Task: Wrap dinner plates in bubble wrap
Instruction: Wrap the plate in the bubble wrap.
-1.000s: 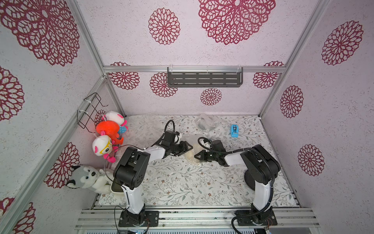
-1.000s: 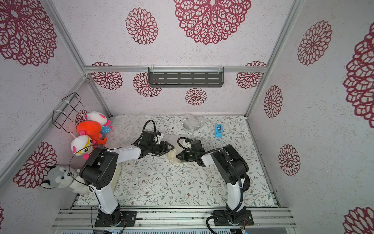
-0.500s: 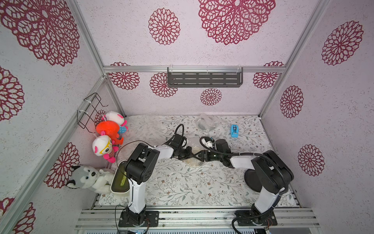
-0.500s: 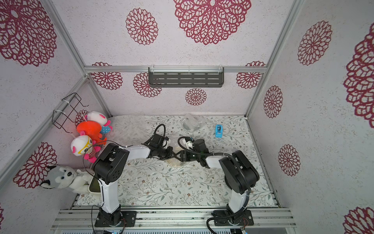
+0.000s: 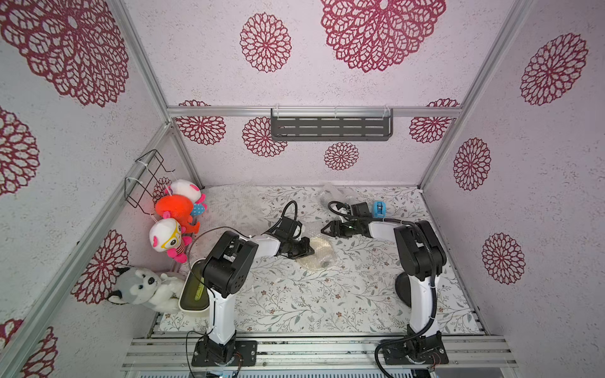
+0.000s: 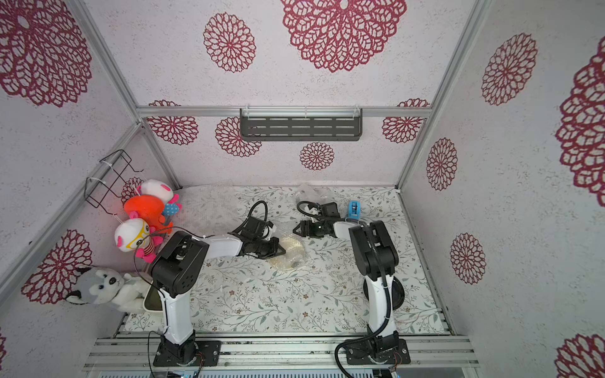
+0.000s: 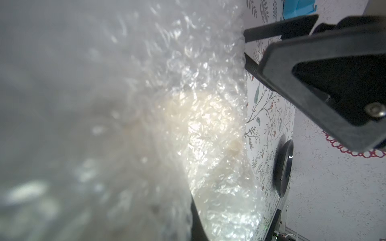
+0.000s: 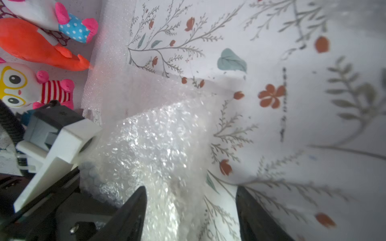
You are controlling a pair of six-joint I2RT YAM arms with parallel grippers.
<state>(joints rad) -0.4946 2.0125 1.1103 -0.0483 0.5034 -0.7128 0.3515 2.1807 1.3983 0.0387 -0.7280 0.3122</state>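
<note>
A cream dinner plate (image 5: 317, 246) (image 6: 291, 244) lies mid-table under crinkly bubble wrap (image 5: 319, 260) (image 7: 146, 104). My left gripper (image 5: 308, 251) (image 6: 282, 250) (image 7: 195, 227) is shut on the wrap at the plate's left edge, and the sheet fills most of the left wrist view. My right gripper (image 5: 324, 229) (image 6: 295, 229) (image 8: 192, 217) stands open just behind the plate. The wrap's edge (image 8: 158, 150) lies loose between its fingers (image 8: 133, 215). A black dinner plate (image 5: 402, 288) (image 7: 283, 167) lies by the right arm's base.
A blue tape dispenser (image 5: 379, 209) stands at the back right. Beside it is a crumpled clear bundle (image 5: 330, 193). Another bubble wrap sheet (image 5: 229, 204) covers the back left corner. Plush toys (image 5: 176, 209) hang on the left wall above a cream tub (image 5: 193, 291).
My left gripper has moved down and closed on the bubble wrap. My right gripper has opened, let go and drawn back slightly.
</note>
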